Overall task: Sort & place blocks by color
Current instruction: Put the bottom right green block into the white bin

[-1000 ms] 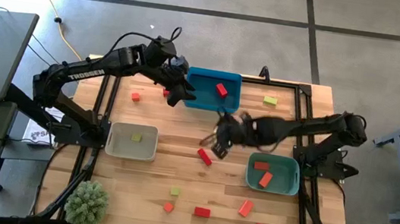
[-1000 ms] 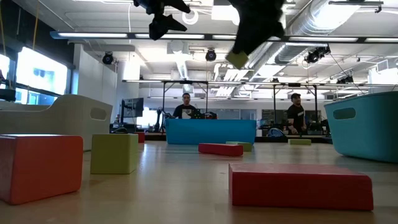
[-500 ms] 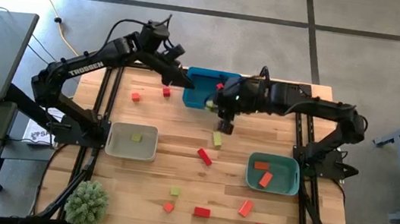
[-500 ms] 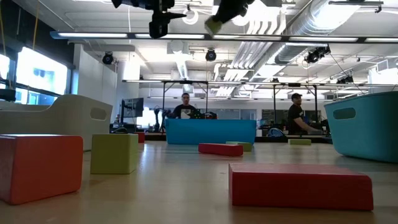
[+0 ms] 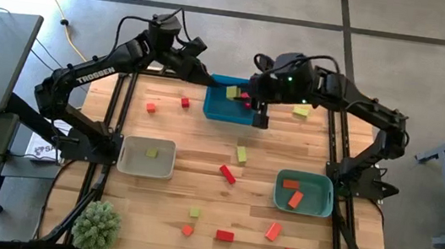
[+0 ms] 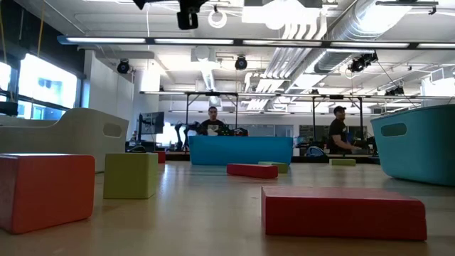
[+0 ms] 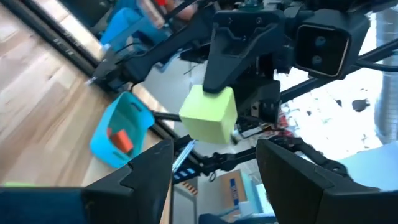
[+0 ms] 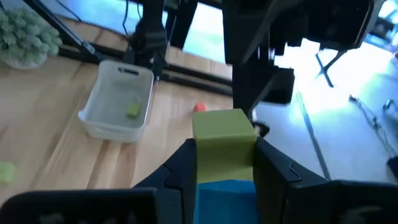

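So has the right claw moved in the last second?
Yes. The right claw, shut on a yellow-green block, went from the middle of the table up to the blue tray at the far edge.

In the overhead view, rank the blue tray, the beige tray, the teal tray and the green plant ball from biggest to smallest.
1. beige tray, teal tray and blue tray: look alike; the blue one is partly hidden by the right end effector, so unranked.
2. Green plant ball: smallest.

Wooden slatted table (image 5: 201,160). On it: blue tray (image 5: 220,107) far centre, beige tray (image 5: 146,157) left, teal tray (image 5: 304,194) right, plant ball (image 5: 97,226) near-left corner, loose red and yellow-green blocks (image 5: 225,235) scattered.
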